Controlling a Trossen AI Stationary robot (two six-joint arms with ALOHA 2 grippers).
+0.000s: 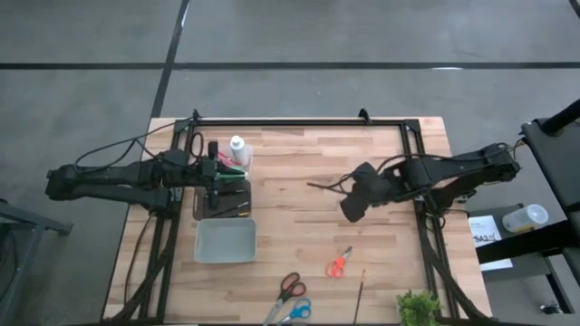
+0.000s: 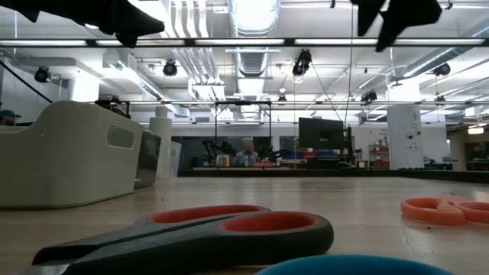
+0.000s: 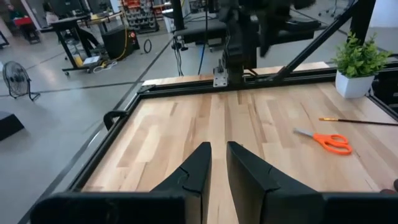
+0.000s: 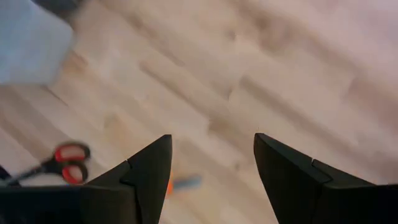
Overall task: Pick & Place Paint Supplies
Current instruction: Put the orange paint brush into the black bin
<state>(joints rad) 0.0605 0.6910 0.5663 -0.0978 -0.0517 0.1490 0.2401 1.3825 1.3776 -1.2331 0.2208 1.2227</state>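
Note:
A white paint bottle (image 1: 237,149) stands at the table's far left, next to a dark tray (image 1: 222,201). Something green (image 1: 236,170) and something red (image 1: 220,164) show just under my left gripper (image 1: 227,174); what they are I cannot tell. That gripper (image 3: 217,158) hovers above the tray, pointing toward the table's right, its fingers a narrow gap apart with nothing between them. One thin brush (image 1: 362,290) (image 3: 357,121) lies near the front edge. My right gripper (image 1: 353,206) (image 4: 212,155) hangs half open and empty above the table's middle, pointing steeply down.
A pale grey bin (image 1: 225,240) (image 2: 69,153) sits in front of the dark tray. Orange scissors (image 1: 339,263) (image 3: 329,142), red-handled scissors (image 1: 290,287) (image 2: 206,233) and blue scissors (image 1: 297,312) lie toward the front edge. A small potted plant (image 1: 419,308) stands at the front right corner.

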